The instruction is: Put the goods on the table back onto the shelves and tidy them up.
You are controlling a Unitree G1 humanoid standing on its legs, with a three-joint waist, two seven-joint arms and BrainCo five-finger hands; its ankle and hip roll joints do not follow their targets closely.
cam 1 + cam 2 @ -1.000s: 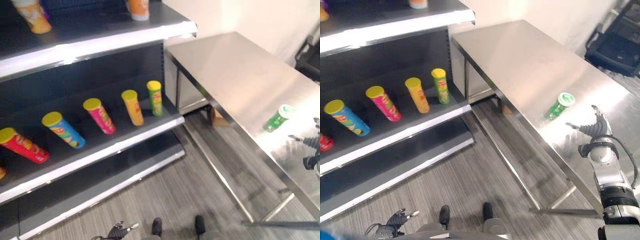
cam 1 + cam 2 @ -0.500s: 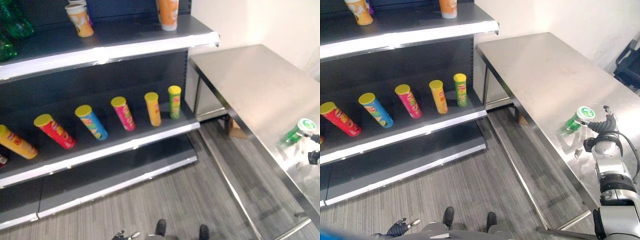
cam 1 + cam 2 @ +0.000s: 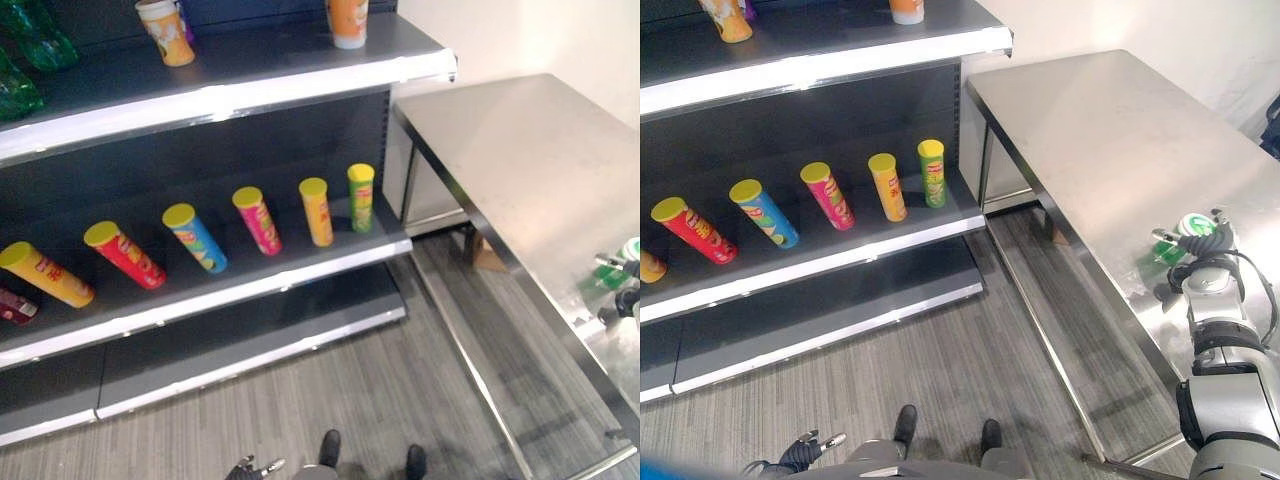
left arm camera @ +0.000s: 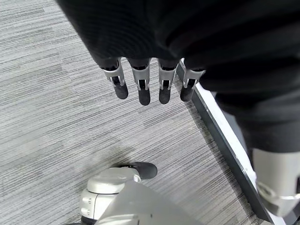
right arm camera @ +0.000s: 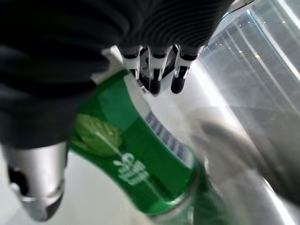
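You have the dark shelves (image 3: 820,60) as your landmark: the steel table (image 3: 1110,140) stands just beside their right end, its near edge running away from them. On the middle shelf (image 3: 840,255) you see a row of tilted tubes with yellow lids: a green tube (image 3: 932,173) nearest the table, then an orange tube (image 3: 886,186), a pink tube (image 3: 828,195), a blue tube (image 3: 764,211) and a red tube (image 3: 693,229) farther from it. On the shelf above stand two orange cups (image 3: 166,30). Your task's green can (image 5: 136,164) lies on the table, well apart from the shelves, by the near edge. Your right hand (image 3: 1200,245) sits on it, fingers (image 5: 153,75) reaching over its side; they are not yet clamped. Your left hand (image 4: 150,82) hangs over the grey floor (image 3: 940,380) below the shelves, fingers straight and slack, holding nothing
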